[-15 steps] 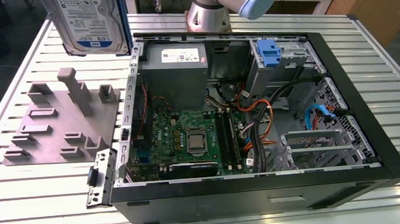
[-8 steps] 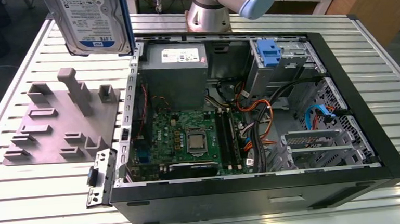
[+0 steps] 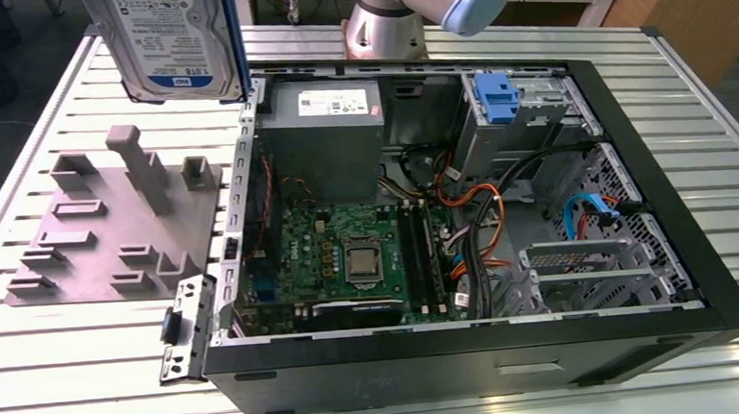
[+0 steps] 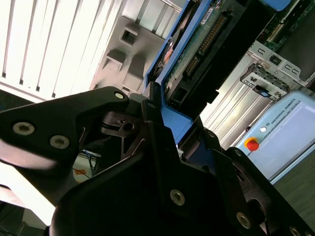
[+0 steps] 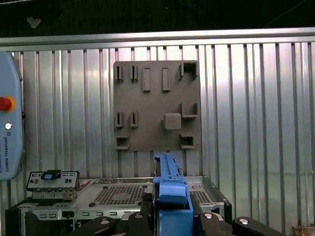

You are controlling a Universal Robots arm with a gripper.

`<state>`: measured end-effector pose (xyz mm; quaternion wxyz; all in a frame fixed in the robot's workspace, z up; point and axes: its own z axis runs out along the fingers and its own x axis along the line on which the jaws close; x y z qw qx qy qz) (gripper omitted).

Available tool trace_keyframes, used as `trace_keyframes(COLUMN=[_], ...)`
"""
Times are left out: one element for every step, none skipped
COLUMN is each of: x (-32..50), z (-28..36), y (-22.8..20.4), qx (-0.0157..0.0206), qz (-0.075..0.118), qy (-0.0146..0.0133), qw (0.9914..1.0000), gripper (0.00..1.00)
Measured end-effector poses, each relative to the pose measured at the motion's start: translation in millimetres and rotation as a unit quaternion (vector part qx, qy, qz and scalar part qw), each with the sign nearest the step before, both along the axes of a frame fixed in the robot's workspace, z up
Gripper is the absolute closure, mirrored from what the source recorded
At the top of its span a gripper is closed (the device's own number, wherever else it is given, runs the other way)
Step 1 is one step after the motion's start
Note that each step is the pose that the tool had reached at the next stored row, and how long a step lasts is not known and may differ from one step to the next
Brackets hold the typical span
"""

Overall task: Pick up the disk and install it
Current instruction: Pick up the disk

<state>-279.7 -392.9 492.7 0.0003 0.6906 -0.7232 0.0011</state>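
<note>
- Pickup is being judged done: the disk is being held aloft near the table's far edge, at the exterior view's left.
- Installation is being judged undone: the disk is being carried outside the open computer case.
- Clamping of the gripper on the disk's blue carrier is being shown in both wrist views; the case's interior, in the exterior view.

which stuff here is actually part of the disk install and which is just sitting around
Job: disk, clamped in the gripper and held in the air; open PC case.
Lying about: fixture plate; pendant.
</note>
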Motion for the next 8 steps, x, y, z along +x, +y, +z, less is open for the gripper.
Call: trace_keyframes(x=[0.0,0.1,0.2,0.2,0.1,0.1,0.1,0.1], z=[0.0,0.0,0.0,0.0,0.0,0.0,0.0,0.0], y=[0.0,0.0,-0.2,-0.7,-1.3,-2.2,-3.5,-4.7], qx=[0.0000,0.0000,0.0000,0.0000,0.0000,0.0000,0.0000,0.0000], qz=[0.000,0.000,0.000,0.000,0.000,0.000,0.000,0.000], qy=[0.0000,0.0000,0.0000,0.0000,0.0000,0.0000,0.0000,0.0000], qw=[1.00000,1.00000,1.00000,1.00000,1.00000,1.00000,1.00000,1.00000], gripper=[0.63,0.63,0.63,0.63,0.63,0.63,0.63,0.63])
